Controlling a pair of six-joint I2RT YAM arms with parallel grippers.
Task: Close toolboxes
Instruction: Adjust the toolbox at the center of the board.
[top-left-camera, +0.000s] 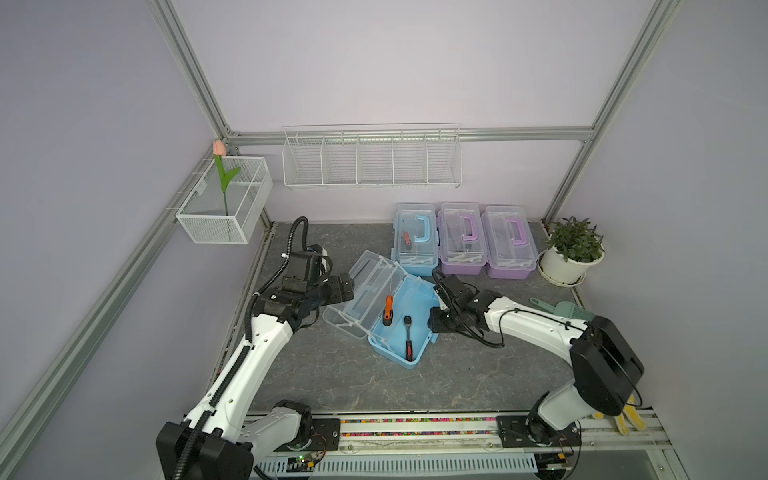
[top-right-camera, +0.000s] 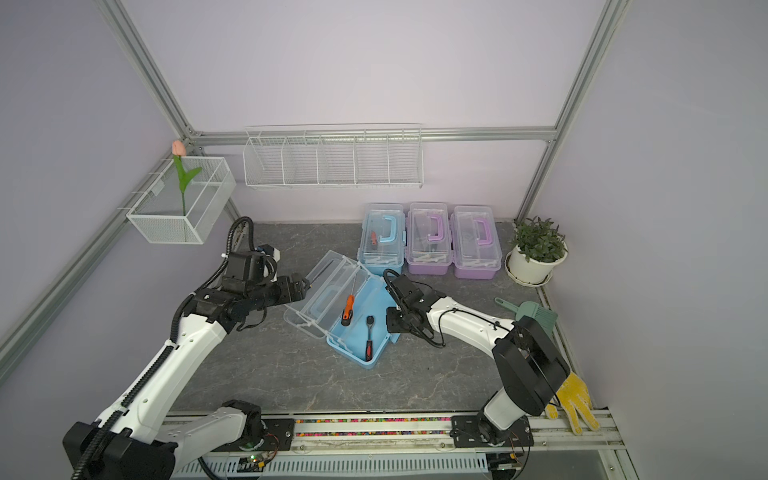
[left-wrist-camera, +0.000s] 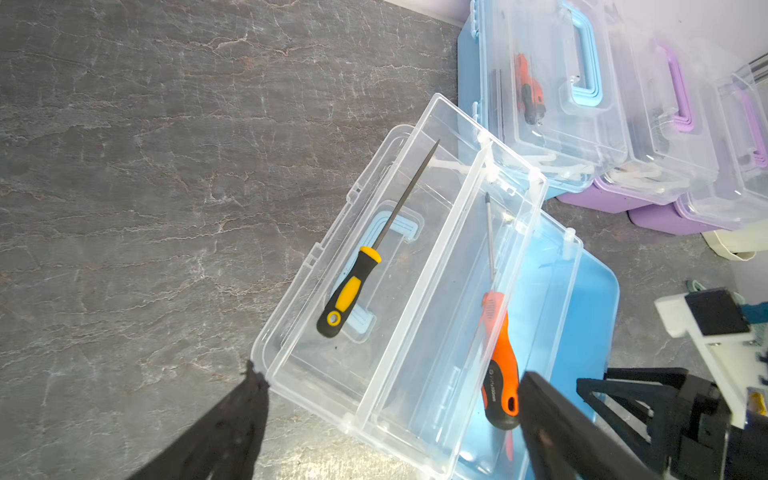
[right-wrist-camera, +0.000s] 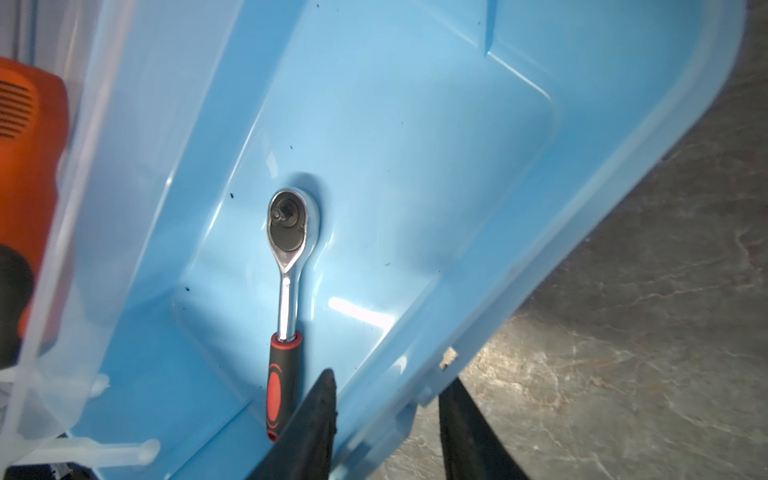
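The open toolbox (top-left-camera: 417, 299) sits mid-tabletop (top-left-camera: 332, 374), turned at an angle, between the two arms. The left pincer (left-wrist-camera: 388, 374) is at the outer end of its unfolded clear tiers (left-wrist-camera: 399, 257), its black fingers spread wide, with both tips held above the tiers. The right pincer (right-wrist-camera: 390, 378) straddles the far side wall of the base (right-wrist-camera: 415, 166), one finger inside and one outside; I cannot tell whether they press the wall. Three closed toolboxes (top-left-camera: 462, 239) stand touching in a row against the back wall, one blue and two purple. The base is smooth, glossy light blue plastic with rounded corners; the tiers are thin transparent plastic. The tabletop is dark grey with pale stone-like veins. Only the right wrist view shows the chrome ratchet (right-wrist-camera: 289, 257) up close, with its round head and black-and-red grip, lying flat on the base floor. The left wrist view shows plainly a file (left-wrist-camera: 353, 286) with a yellow-and-black handle in the outer tier, a blue handle visible through the plastic beneath it, and an orange screwdriver (left-wrist-camera: 498, 365) in the next tier.
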